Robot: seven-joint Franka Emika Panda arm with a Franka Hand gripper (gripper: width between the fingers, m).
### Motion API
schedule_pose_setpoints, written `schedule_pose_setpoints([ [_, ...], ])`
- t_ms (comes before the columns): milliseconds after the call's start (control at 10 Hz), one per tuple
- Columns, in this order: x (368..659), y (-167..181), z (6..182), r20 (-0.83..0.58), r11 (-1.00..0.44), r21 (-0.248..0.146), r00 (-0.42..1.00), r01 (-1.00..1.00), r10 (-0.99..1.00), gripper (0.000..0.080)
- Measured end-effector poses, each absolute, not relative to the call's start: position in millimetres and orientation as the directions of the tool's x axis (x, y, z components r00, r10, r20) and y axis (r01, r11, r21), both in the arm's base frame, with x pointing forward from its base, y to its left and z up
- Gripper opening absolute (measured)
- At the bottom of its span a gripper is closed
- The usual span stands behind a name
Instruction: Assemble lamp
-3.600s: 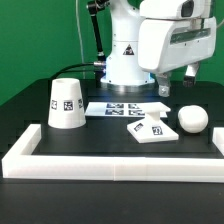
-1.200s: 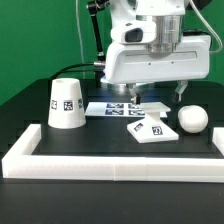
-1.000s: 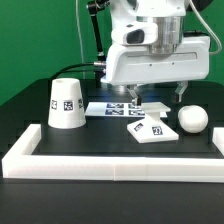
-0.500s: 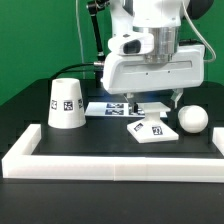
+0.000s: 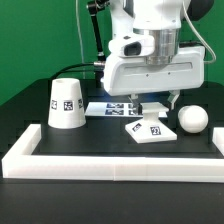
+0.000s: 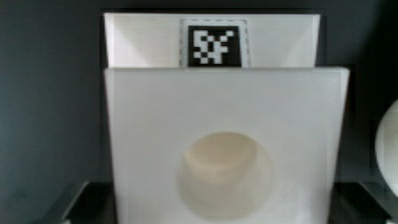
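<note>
The flat square lamp base (image 5: pixel 150 130) lies on the black table with a tag on top. In the wrist view the base (image 6: pixel 222 110) fills the picture, with its tag and an oval socket hole (image 6: pixel 231 175). My gripper (image 5: pixel 153 108) hangs right over the base, low above it. Its jaws are closed on the base's top, and the dark fingers (image 6: pixel 64 205) stand on either side of the base's width. The ball-shaped bulb (image 5: pixel 192 119) sits to the exterior view's right of the base. The cone shade (image 5: pixel 67 103) stands at the exterior view's left.
The marker board (image 5: pixel 112 108) lies behind the base, under the arm. A long white bar frame (image 5: pixel 110 165) runs along the front and up both sides. The bulb's edge (image 6: pixel 390 140) shows at the wrist view's border.
The arm has swung over from the exterior view's right and come down, and the gripper has now closed on the base's top. The lamp parts have not moved.
</note>
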State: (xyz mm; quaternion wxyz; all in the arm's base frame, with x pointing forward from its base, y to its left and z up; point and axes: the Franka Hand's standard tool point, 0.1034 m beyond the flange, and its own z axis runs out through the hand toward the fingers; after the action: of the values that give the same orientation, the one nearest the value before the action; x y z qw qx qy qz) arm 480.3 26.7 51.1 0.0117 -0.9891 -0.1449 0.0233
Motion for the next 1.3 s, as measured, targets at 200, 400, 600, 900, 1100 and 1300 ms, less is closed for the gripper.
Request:
schedule_pose_setpoints([
  [200,480,27,51.1,-0.043,-0.958,-0.03,0.957,0.286,0.287,0.0535],
  [400,481,27,51.6,-0.047,-0.958,-0.031,0.957,0.285,0.286,0.0535],
  [600,501,32,51.8,-0.041,-0.96,-0.031,0.96,0.277,0.278,0.0537],
  [900,542,46,51.7,0.004,-0.958,-0.027,0.958,0.286,0.286,0.0537],
  [1100,572,61,52.3,0.033,-0.964,-0.025,0.964,0.264,0.263,0.0537],
  [1300,602,79,52.7,0.068,-0.979,-0.028,0.977,0.204,0.202,0.0537],
])
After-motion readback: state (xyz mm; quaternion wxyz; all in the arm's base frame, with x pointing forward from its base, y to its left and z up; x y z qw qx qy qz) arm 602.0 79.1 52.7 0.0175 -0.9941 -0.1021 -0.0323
